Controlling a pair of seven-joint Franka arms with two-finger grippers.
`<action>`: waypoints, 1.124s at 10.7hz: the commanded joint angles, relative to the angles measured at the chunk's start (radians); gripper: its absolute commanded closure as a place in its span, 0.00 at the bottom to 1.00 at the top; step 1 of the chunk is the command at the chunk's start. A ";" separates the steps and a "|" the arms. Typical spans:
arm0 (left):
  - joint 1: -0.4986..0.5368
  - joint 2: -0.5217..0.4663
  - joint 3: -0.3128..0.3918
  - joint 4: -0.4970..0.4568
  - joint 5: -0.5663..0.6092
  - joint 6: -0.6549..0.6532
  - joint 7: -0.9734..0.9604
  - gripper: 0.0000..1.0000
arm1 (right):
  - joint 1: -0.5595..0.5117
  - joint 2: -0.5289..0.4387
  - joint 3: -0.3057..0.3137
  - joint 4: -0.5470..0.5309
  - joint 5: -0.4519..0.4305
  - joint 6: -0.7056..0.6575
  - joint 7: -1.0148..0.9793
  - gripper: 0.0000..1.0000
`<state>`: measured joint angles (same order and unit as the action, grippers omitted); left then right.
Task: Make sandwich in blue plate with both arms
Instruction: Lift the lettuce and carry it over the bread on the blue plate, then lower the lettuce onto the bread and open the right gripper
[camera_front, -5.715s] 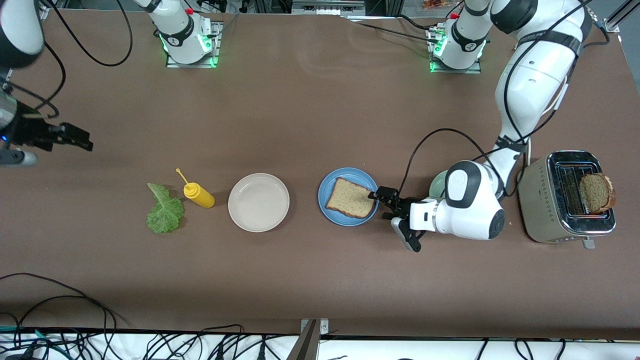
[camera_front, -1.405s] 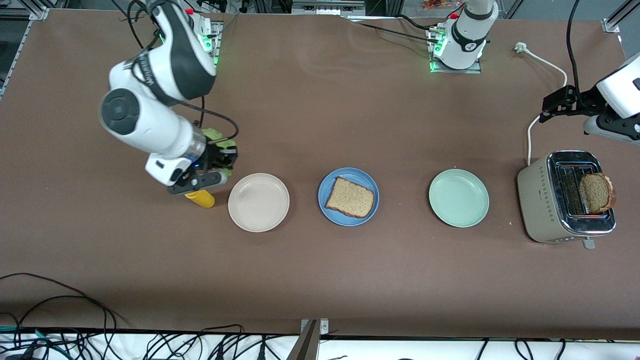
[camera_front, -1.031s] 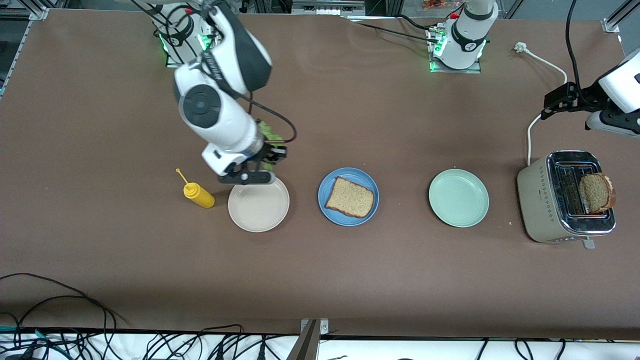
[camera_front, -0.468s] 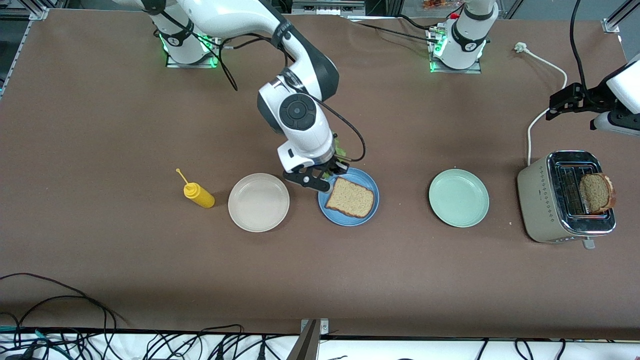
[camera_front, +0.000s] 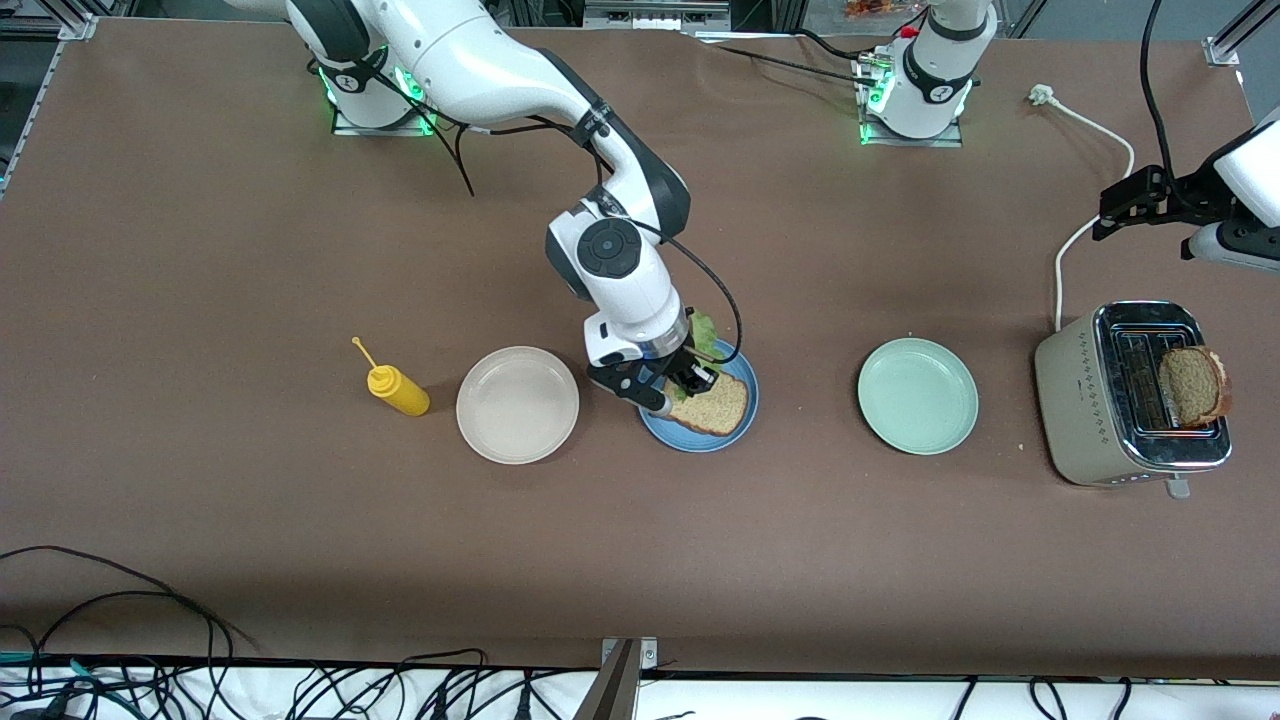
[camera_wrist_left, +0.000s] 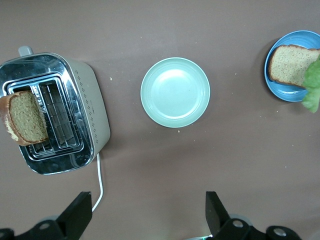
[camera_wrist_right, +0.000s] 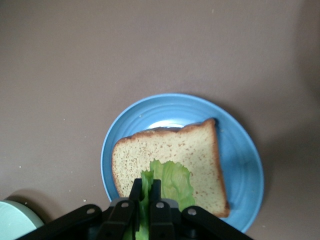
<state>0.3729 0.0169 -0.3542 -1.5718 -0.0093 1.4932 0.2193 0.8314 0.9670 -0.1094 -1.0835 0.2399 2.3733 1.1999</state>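
while the right gripper (camera_wrist_right: 145, 200) pinches the lettuce (camera_wrist_right: 167, 182) over the bread slice (camera_wrist_right: 170, 162), lower it flat, centred, before you release; the left gripper (camera_wrist_left: 145, 215), jaws apart, waits.

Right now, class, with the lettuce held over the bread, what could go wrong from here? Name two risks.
1. The right gripper pinches the lettuce leaf by one end over the bread slice; released there, it might drape off the blue plate.
2. The second slice leans out of the toaster; the open left gripper, waiting above, could knock it down.
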 joint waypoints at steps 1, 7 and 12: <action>0.011 -0.025 -0.002 -0.019 -0.024 0.013 0.006 0.00 | 0.017 0.050 -0.016 0.059 0.009 0.014 0.030 1.00; 0.009 -0.025 -0.002 -0.019 -0.024 0.013 0.003 0.00 | 0.028 0.049 -0.062 0.031 -0.097 -0.032 -0.085 1.00; 0.009 -0.009 -0.005 -0.020 -0.011 0.012 0.012 0.00 | 0.026 0.053 -0.061 0.016 -0.088 -0.020 -0.069 1.00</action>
<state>0.3729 0.0169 -0.3549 -1.5717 -0.0093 1.4933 0.2198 0.8463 1.0032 -0.1509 -1.0789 0.1558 2.3600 1.1241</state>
